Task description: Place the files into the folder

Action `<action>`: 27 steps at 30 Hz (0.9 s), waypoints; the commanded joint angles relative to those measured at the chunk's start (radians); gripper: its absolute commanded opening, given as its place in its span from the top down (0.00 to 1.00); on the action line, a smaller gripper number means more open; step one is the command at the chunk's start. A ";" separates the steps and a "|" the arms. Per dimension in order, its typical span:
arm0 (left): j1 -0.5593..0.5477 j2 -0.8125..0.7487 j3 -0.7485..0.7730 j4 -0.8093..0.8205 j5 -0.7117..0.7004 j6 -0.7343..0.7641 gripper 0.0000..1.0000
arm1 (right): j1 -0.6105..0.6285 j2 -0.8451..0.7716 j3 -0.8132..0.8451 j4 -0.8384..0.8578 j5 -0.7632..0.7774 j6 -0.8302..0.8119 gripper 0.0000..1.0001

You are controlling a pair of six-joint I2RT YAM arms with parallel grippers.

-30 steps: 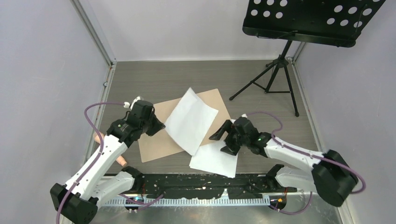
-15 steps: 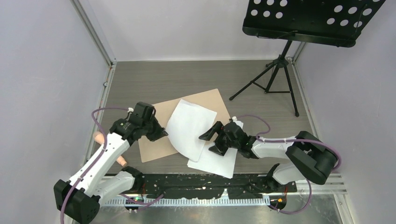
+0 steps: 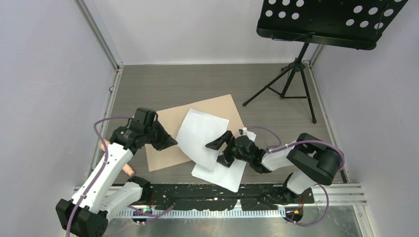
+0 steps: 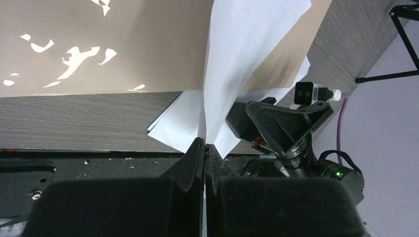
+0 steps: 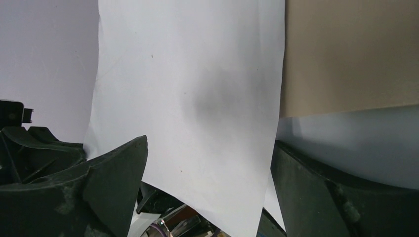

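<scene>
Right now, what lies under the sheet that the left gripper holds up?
The held sheet hangs over the folder at its far part and a second sheet on the table at its near corner. The folder surface directly beneath is covered.

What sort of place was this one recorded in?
Probably a lab test cell, not an office: plain walls on a metal frame box in a grey wood-grain table, with a black music stand in the corner.

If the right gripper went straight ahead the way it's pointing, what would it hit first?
Most likely the raised sheet of paper pinched by the left gripper. It fills the view ahead, between the spread fingers of the right gripper. How far off it is, I can't tell.
</scene>
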 commanded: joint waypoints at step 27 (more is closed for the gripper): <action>0.024 -0.054 -0.125 -0.059 0.098 0.127 1.00 | -0.025 0.112 0.180 -0.026 0.024 -0.269 0.53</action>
